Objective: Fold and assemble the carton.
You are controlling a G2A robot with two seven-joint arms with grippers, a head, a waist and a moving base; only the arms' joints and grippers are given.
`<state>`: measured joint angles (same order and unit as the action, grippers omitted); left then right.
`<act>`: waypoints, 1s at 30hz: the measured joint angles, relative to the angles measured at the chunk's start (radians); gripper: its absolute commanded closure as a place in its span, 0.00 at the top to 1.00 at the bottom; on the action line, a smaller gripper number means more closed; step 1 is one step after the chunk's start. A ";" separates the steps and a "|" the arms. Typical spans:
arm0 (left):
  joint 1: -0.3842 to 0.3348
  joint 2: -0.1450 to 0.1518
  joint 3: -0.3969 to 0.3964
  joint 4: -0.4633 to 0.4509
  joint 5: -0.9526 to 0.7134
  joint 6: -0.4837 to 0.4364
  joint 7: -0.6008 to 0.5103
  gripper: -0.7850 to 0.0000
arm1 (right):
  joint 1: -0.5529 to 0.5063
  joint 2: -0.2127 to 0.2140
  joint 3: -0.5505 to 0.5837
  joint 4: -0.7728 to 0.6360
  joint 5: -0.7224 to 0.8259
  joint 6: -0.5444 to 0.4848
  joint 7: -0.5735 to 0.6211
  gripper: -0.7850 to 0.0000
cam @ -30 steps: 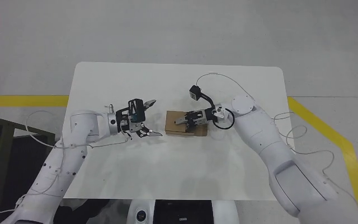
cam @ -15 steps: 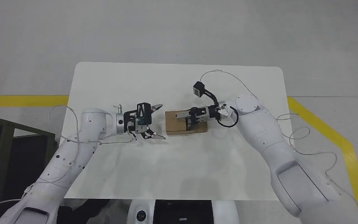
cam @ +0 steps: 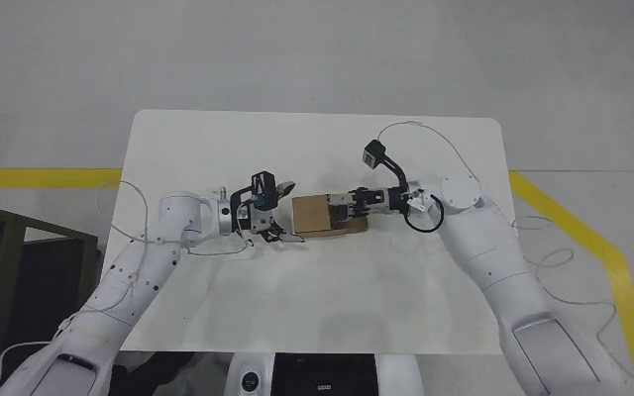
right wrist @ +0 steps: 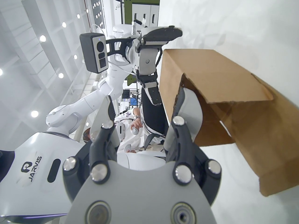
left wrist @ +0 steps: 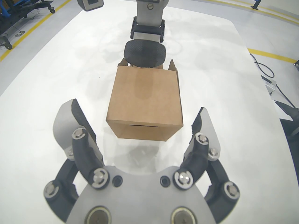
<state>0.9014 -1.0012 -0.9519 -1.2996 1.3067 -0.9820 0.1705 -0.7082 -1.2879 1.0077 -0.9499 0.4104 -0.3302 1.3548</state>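
Cardboard, plain brown and matte, forms the carton (cam: 317,212), a box-shaped sleeve with crisp edges lying on its side near the middle of the smooth white tabletop (cam: 198,148), whose corners are rounded. In the left wrist view the carton (left wrist: 144,96) shows a flat top panel and a closed near end crossed by a thin dark slit, while two pointed flap corners stick up at its far, open end. The right wrist view looks into that open end of the carton (right wrist: 210,71), where the cut edges are ragged and a side flap juts out along the tabletop (right wrist: 233,12). The left jaws, grey metal with ribbed black pads, are spread wide and hold nothing; they sit just short of the closed end, one finger (left wrist: 70,117) to either side and apart from it. The right jaws are parted too. One finger (right wrist: 189,108) reaches inside the open end, under the top panel, and the other finger (right wrist: 106,115) stays outside above it, so the panel lies between them unpinched. I cannot tell whether the inner finger touches the cardboard.
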 measured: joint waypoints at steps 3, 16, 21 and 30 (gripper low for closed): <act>-0.005 -0.006 0.011 0.005 -0.002 0.017 -0.008 1.00 | -0.069 0.028 0.050 -0.123 -0.040 0.059 -0.009 0.63; -0.003 -0.018 0.017 0.014 0.018 0.063 0.028 1.00 | -0.212 0.070 0.137 -0.369 -0.115 0.147 -0.063 1.00; -0.005 -0.024 0.026 0.018 0.018 0.064 0.023 1.00 | -0.225 0.071 0.134 -0.375 -0.116 0.152 -0.074 1.00; -0.012 -0.035 0.044 0.020 0.015 0.058 0.012 1.00 | -0.290 0.085 0.135 -0.403 -0.097 0.172 -0.042 1.00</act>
<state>0.8890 -1.0361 -0.9076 -1.2800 1.3214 -0.9235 0.1829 -0.9980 -1.2030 1.1429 -1.3533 0.3130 -0.1583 1.3123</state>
